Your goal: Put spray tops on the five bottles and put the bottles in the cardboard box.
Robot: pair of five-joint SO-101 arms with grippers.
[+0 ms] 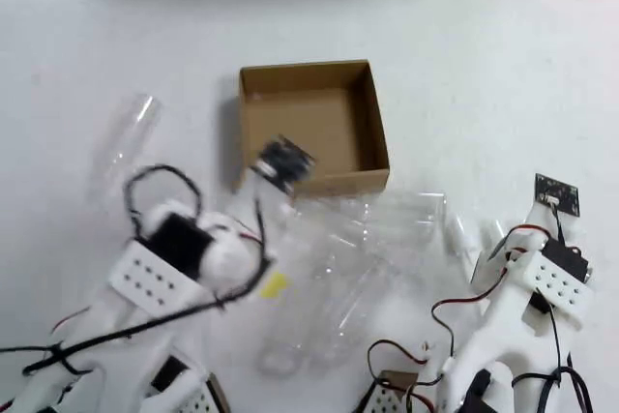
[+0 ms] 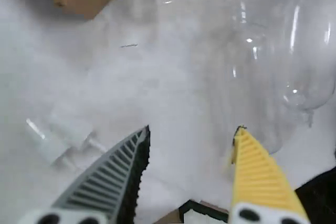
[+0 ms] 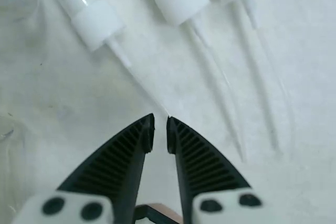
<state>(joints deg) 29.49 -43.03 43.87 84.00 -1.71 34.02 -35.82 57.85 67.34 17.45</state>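
1. Your spray tops [image 3: 97, 22]: three flat on table, dip tubes pointing at R gripper [image 3: 160, 119], which is pinched near-closed.
2. Your L gripper [image 2: 193, 128]: released, beside bottles [image 1: 387, 215] lying sideways near open-top cardboard box [image 1: 253, 132].

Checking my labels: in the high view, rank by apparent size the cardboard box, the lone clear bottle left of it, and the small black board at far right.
1. cardboard box
2. lone clear bottle, clearly smaller
3. black board, smallest
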